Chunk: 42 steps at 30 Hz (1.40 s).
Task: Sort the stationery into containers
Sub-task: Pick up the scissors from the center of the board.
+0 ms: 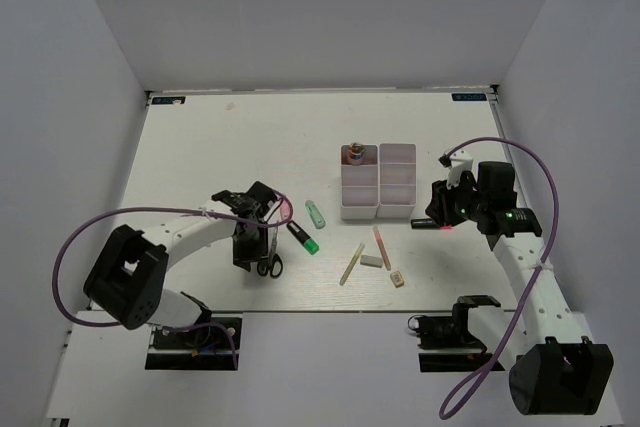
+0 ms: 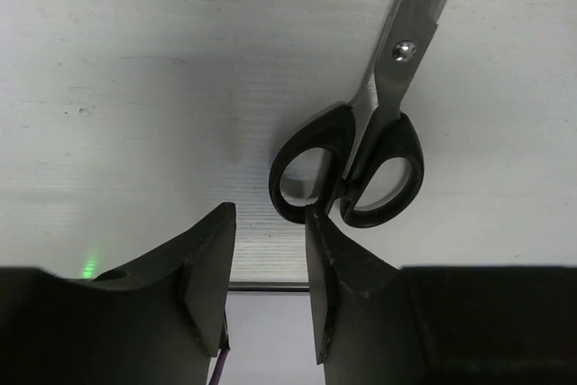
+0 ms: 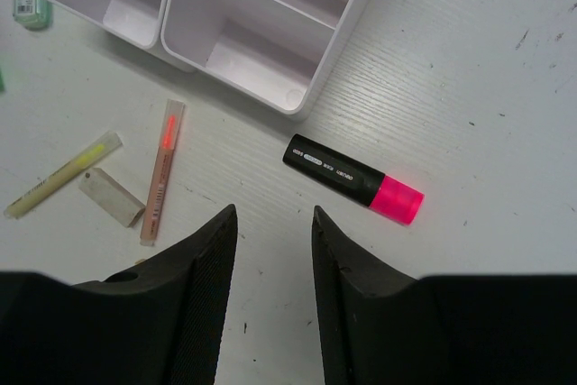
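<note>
Left gripper [image 2: 269, 223] and right gripper [image 3: 270, 218] hang half open, empty; we judge the scissors [image 2: 374, 123] stiff, thin and flat, best pinched across the black handles.

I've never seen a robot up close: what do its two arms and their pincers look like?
Both the left arm and right arm have white tube-like links joined by chunky black joints. A thin purple cable loops alongside each. The left gripper and right gripper each end in two matte black wedge-shaped fingers. A small green light glows near the right wrist.
</note>
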Each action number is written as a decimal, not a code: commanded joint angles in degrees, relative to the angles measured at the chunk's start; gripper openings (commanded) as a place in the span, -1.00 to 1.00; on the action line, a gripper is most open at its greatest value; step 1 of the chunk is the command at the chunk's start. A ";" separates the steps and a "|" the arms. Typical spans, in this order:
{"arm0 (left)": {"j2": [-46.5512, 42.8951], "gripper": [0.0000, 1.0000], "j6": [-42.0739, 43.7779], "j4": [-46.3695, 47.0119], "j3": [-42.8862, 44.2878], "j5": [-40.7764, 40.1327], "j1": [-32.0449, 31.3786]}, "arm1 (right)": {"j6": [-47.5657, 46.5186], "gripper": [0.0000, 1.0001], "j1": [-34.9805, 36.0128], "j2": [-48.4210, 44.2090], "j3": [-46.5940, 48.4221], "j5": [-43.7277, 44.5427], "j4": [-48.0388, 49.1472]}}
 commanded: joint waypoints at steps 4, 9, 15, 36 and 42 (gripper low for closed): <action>2.32 -0.07 0.04 -0.30 0.88 -0.94 -0.30 | -0.66 -0.15 -0.02 -0.92 1.20 -0.38 0.18; 4.69 -0.12 0.21 0.31 0.27 -0.86 -0.30 | -0.57 -0.15 0.07 -1.27 1.29 -0.38 0.35; 6.37 -0.32 0.13 2.07 -0.35 -0.59 -0.39 | -0.66 -0.15 -0.10 -1.45 1.20 -0.20 0.26; -4.44 -1.00 9.87 -7.67 15.81 -2.61 -2.58 | -0.66 0.39 0.07 -1.62 1.11 -0.55 0.18; 4.92 -1.00 27.53 -15.41 39.79 -9.10 -6.35 | -0.22 -0.99 -0.10 -2.15 0.94 1.29 1.05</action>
